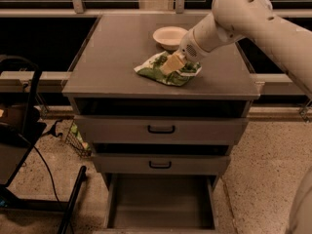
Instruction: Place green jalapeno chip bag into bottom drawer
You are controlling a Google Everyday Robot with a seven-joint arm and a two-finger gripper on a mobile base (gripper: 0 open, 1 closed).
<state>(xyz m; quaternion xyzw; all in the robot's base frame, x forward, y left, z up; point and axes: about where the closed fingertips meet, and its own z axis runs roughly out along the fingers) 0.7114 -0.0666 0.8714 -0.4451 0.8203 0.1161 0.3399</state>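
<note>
The green jalapeno chip bag (152,72) lies crumpled on the grey cabinet top (112,57), just in front of the white bowl (169,36). My gripper (169,64) reaches in from the right and points down onto the middle of the bag, touching it. The bag rests on the top. The bottom drawer (161,206) stands pulled out at floor level below the cabinet, showing a bare flat floor and low side walls.
Two shut grey drawer fronts with black handles (161,129) (160,164) sit above the open drawer. My white arm (253,23) spans the right side. A black stand with cables (19,130) is at the left, and a wire basket (75,138) is on the floor.
</note>
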